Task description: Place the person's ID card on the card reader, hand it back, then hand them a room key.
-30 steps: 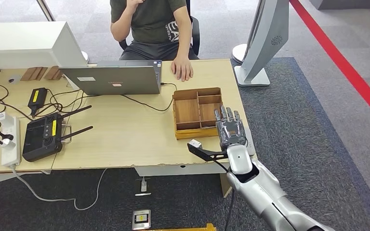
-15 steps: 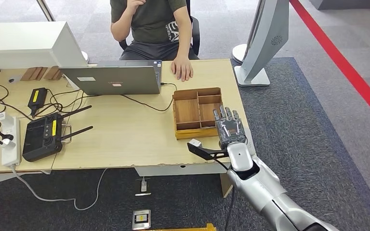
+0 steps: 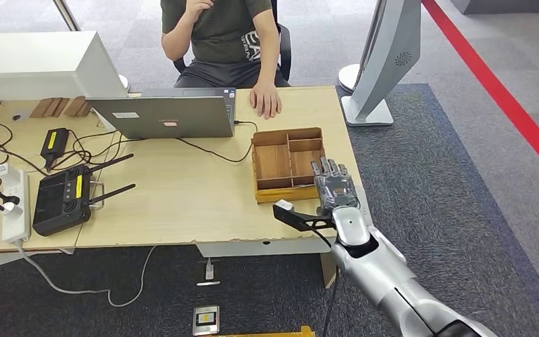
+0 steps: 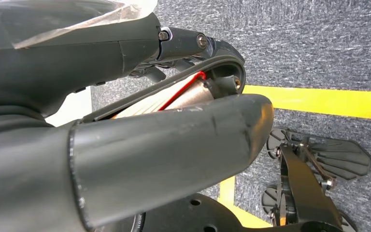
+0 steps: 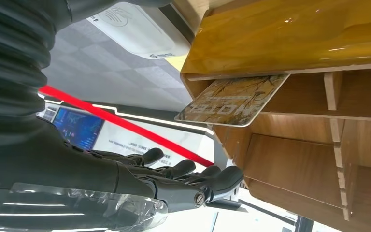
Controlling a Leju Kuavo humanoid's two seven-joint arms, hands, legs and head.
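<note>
A wooden compartment tray (image 3: 272, 161) sits near the table's right edge. My right hand (image 3: 334, 188) hovers over its near right corner with fingers stretched out flat and nothing in them. The right wrist view shows those fingers (image 5: 174, 176) beside the tray (image 5: 294, 159). In that view a patterned key card marked HOTEL (image 5: 232, 101) leans tilted in one compartment, apart from my fingers. My left hand (image 4: 140, 140) hangs down by the carpet, and its grip is unclear. A person (image 3: 217, 31) sits across the table with one hand (image 3: 265, 100) resting on the tabletop.
A grey laptop (image 3: 161, 116) stands behind the tray, with its cable running to the tray's left. A black controller with antennas (image 3: 62, 200), a power strip (image 3: 14, 203) and loose cables fill the left end. A tall white stand (image 3: 386, 63) rises at the table's far right corner.
My right hand has drifted slightly back toward the table's front edge over the tray's near corner. The person and the tray have not moved.
</note>
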